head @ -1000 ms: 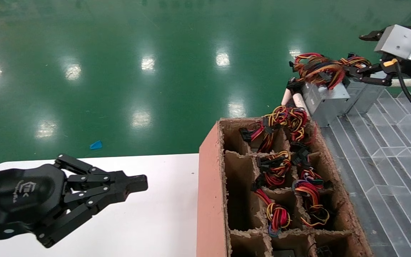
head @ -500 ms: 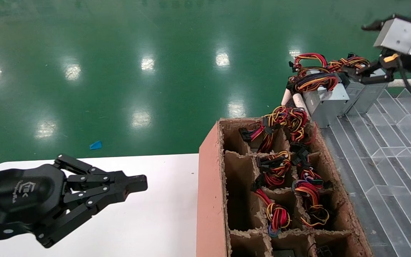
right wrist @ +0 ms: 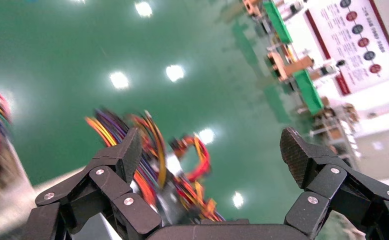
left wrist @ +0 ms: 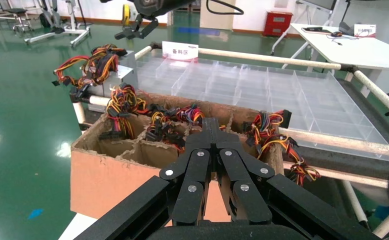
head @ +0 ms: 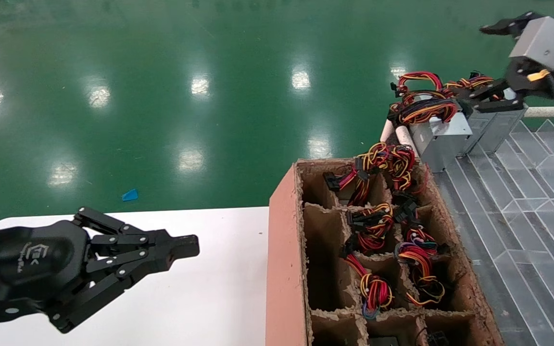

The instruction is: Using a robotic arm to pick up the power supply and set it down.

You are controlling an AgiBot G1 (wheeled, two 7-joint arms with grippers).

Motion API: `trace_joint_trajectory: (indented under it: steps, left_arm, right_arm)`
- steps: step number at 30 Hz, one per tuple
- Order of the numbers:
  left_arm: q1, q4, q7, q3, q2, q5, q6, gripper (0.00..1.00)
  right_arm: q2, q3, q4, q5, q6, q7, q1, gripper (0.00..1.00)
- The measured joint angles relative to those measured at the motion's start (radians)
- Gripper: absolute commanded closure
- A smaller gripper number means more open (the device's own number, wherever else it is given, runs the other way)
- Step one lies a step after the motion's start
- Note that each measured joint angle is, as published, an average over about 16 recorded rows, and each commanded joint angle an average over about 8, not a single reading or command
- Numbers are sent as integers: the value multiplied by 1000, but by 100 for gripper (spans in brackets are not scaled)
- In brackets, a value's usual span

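Observation:
The power supply (head: 439,135), a silver-grey box topped by a coil of orange, red, yellow and purple wires (head: 421,103), stands at the far left corner of the clear tray (head: 522,202). My right gripper (head: 473,62) hovers open just right of and above that coil, holding nothing. In the right wrist view the right gripper (right wrist: 212,150) is spread wide, with the wires (right wrist: 150,150) blurred below one finger. The left wrist view shows the power supply (left wrist: 118,75) far off. My left gripper (head: 183,247) is shut and empty over the white table (head: 209,298).
A brown carton (head: 284,240) with divider cells holds several more wire bundles (head: 375,288), between the white table and the tray. A second silver box (head: 496,127) stands right beside the power supply. White rails (head: 553,111) edge the tray. Green floor lies beyond.
My right gripper has let go of the wire coil, opened and risen. The power supply still rests level on the tray. The left arm has not moved.

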Motion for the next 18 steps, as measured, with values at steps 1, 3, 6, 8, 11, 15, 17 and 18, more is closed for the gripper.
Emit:
trace_joint_trajectory:
  steps: [1,3,6,8,11,15,17,18]
  left_arm:
    - [0,0,0,0,0,0,0,100]
    - [0,0,0,0,0,0,0,100]
    - [0,0,0,0,0,0,0,100]
    - [0,0,0,0,0,0,0,82]
    - [0,0,0,0,0,0,0,45]
    - [0,0,0,0,0,0,0,0]
    - [0,0,0,0,0,0,0,0]
    - [0,0,0,0,0,0,0,0]
  right_arm:
    - [4,6,21,10,-7,18,-16,0]
    - [12,17,63,31,-20,55,-49,0]
    - [25,35,125,62,-40,110,-97,0]
    - [33,46,167,83,-53,147,-130,0]
    - [45,64,229,115,-73,202,-178,0]
    - [62,87,313,156,-100,276,-244,0]
    - [70,99,355,177,-114,313,-276,0]
    - [74,105,376,188,-120,331,-293,0]
